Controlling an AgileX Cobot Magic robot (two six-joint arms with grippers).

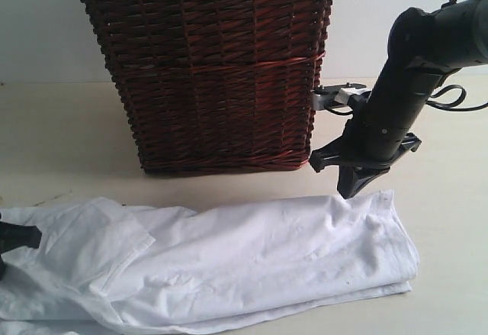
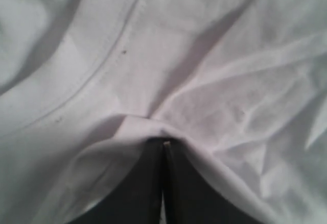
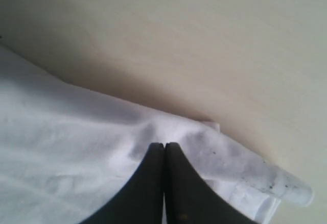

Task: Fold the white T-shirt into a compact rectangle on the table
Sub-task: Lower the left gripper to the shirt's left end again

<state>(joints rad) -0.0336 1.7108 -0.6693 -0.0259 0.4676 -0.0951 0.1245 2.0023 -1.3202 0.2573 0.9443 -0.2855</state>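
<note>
The white T-shirt (image 1: 252, 259) lies on the table (image 1: 46, 136) as a long, rumpled band folded lengthwise, in front of the basket. My left gripper (image 1: 34, 236) is at the shirt's left end. In the left wrist view it (image 2: 164, 141) is shut, with a ridge of T-shirt (image 2: 214, 55) cloth bunched over its tips. My right gripper (image 1: 351, 191) points down at the shirt's far right edge. It (image 3: 164, 145) is shut, tips a little above the T-shirt (image 3: 61, 147).
A tall brown wicker basket (image 1: 213, 75) with a white lace liner stands just behind the shirt. The right arm (image 1: 412, 75) leans in beside the basket's right side. Bare table (image 3: 204, 45) shows beyond the shirt's edge.
</note>
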